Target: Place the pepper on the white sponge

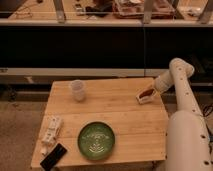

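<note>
Pepper, the slender dark-red chili-shaped piece [146, 92], hangs over the small flat white sponge [144, 97] at the wooden table's [120, 115] right edge. My gripper [155, 89] holds it. I judge the pepper light, smooth and best pinched mid-length.

Gripper [156, 89] fingers too blurred to tell

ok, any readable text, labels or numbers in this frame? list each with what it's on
None can be read.
Round green plate: pale markings, not legible as text.
Long white remote-like strip: bumps only, no legible label.
Flat black device: blank.
The claw is at the table's right edge holding the slender dark-red pepper over the small white sponge.
</note>
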`<state>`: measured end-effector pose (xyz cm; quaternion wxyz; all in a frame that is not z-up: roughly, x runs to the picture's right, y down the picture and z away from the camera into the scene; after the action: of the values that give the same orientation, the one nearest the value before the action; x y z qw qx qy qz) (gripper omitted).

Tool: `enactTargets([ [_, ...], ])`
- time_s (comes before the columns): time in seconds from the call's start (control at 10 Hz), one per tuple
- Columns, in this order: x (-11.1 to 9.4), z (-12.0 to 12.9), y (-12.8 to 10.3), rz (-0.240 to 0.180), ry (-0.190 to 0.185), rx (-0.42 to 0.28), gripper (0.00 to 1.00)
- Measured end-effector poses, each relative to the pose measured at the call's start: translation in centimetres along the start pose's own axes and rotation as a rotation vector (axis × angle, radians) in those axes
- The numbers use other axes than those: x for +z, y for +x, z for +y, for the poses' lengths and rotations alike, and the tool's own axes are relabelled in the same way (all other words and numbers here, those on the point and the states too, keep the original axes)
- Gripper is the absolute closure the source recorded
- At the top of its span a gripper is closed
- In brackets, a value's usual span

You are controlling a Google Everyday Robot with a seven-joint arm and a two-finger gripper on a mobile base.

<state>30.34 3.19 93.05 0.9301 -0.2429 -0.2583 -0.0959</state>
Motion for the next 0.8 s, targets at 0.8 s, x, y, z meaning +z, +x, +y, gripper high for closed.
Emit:
enactTargets([
  [0.8, 0.66, -0.46, -0.46, -0.021, 0.016, 0.004, 0.91],
])
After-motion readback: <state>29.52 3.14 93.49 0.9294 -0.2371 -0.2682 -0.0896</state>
